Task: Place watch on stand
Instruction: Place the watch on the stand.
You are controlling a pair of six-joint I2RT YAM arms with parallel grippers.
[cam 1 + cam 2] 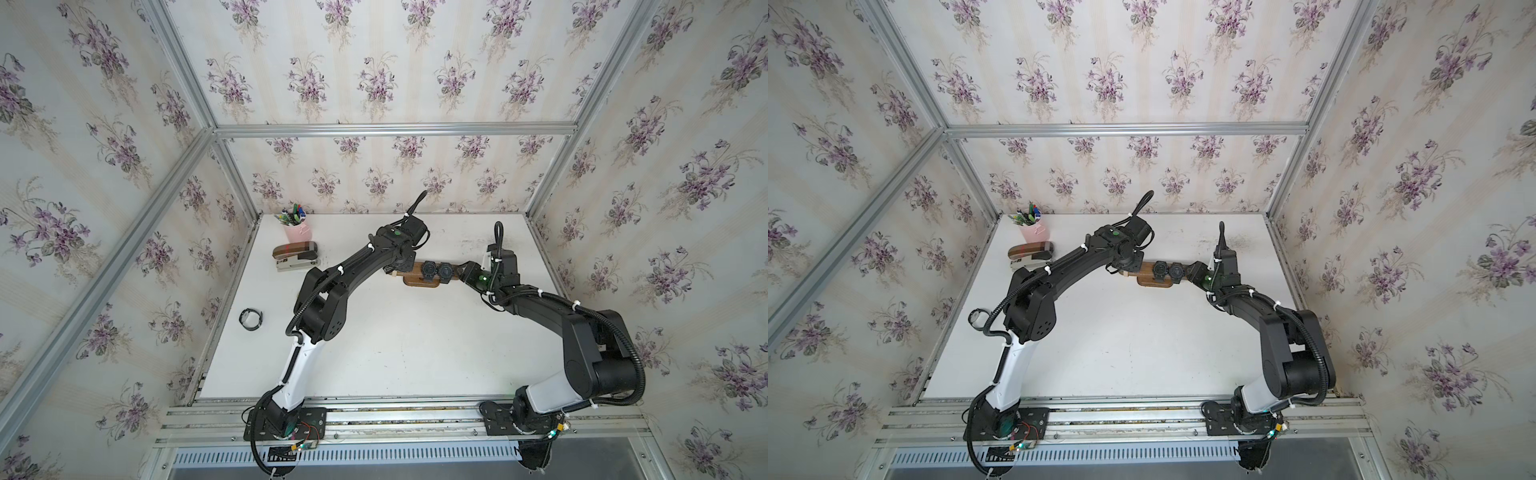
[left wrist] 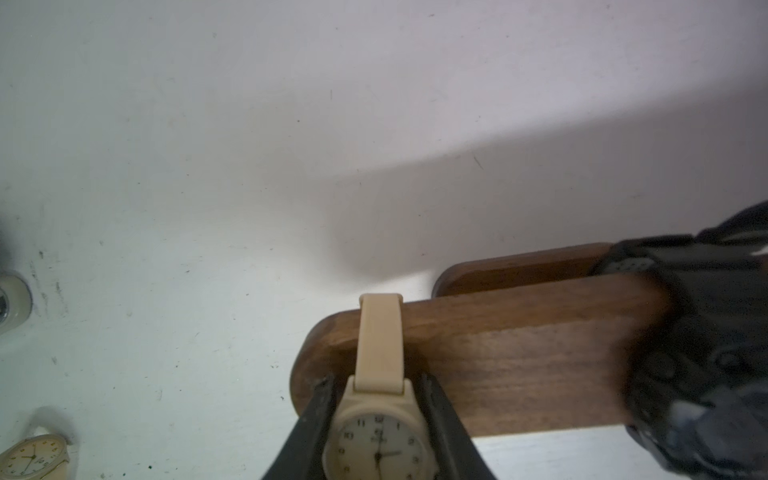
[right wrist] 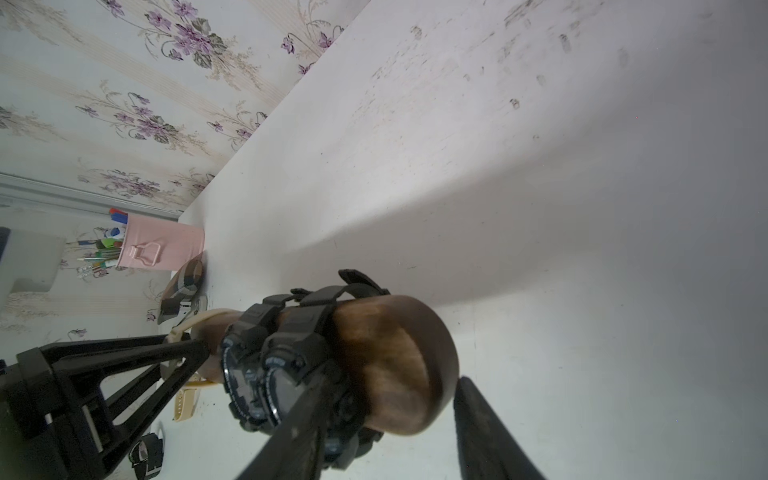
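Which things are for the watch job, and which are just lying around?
For the job: cream watch in left gripper; wooden stand; two black watches on it.
Lying about: stapler; pink pen cup; black band, maybe another watch.

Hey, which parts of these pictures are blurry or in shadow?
Left wrist view: cream watch reads sharp, black watch at the frame edge is smeared, a broad soft shadow crosses the table. Right wrist view: the right fingers are out of focus. Top views: evenly lit.
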